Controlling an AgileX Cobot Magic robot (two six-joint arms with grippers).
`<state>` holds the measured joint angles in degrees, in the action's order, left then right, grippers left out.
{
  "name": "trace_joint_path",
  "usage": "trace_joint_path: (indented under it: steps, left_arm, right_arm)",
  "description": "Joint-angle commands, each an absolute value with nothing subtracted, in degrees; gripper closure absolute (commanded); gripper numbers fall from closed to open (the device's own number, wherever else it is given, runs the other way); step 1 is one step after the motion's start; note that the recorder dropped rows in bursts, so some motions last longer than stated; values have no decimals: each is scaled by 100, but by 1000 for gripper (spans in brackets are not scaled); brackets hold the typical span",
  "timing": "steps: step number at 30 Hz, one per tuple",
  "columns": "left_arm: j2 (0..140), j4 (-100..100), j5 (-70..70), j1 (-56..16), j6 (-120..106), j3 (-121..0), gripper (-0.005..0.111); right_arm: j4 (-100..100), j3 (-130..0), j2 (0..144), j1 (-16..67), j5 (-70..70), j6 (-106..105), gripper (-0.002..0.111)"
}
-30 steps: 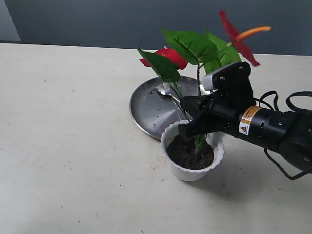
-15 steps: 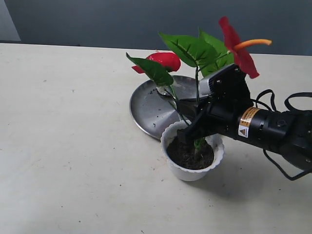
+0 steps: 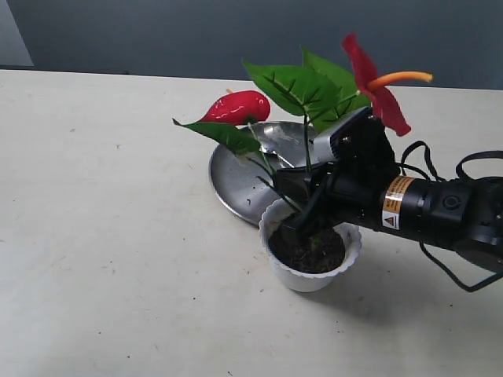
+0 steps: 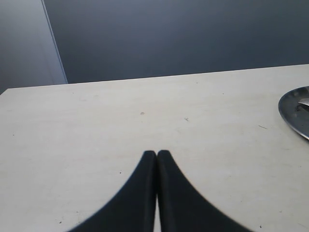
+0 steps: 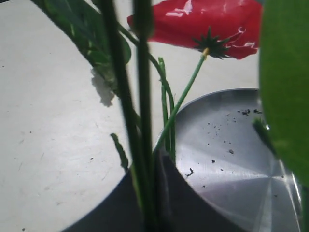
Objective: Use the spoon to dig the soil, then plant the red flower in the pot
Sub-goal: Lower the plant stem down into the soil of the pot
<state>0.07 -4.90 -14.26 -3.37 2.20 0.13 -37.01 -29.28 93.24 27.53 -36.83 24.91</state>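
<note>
The red flower (image 3: 236, 107) stands with its stems going down into the white scalloped pot (image 3: 312, 276), which holds dark soil (image 3: 308, 250). My right gripper (image 3: 302, 224) is shut on the green stems (image 5: 145, 121) just above the soil, leaning in from the right. A second red bloom (image 3: 371, 75) with an orange spike rises over the arm. The red bloom (image 5: 203, 21) and leaves fill the right wrist view. The spoon (image 3: 271, 151) lies on the steel plate, half hidden by leaves. My left gripper (image 4: 157, 153) is shut on nothing above bare table.
The round steel plate (image 3: 232, 177) sits just behind the pot, flecked with soil crumbs, and shows again as the plate (image 5: 231, 159) in the right wrist view. Its edge (image 4: 295, 113) shows in the left wrist view. A dark wall backs the pale table (image 3: 110, 204).
The right gripper has slid left and down into the pot with the stems, and the whole sprig has swung left, its lower bloom and leaf now further left.
</note>
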Motion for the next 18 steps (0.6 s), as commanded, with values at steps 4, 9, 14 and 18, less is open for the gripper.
trace_joint_path:
  steps: [4, 9, 14, 18]
  left_arm:
    - [0, -482, -1372, -300, 235, 0, 106]
    - [0, -482, -1372, -300, 235, 0, 106]
    - [0, -482, -1372, -300, 235, 0, 106]
    - [0, -482, -1372, -300, 235, 0, 106]
  right_arm:
    - [-4267, -2767, 9391, 2742, -2865, 2926, 108]
    - [-4354, -2767, 9381, 2742, -2826, 3226, 108]
    - [-4357, -2767, 9381, 2742, -2625, 3603, 108]
    - [-4299, -2767, 9435, 2742, -2373, 3648, 108]
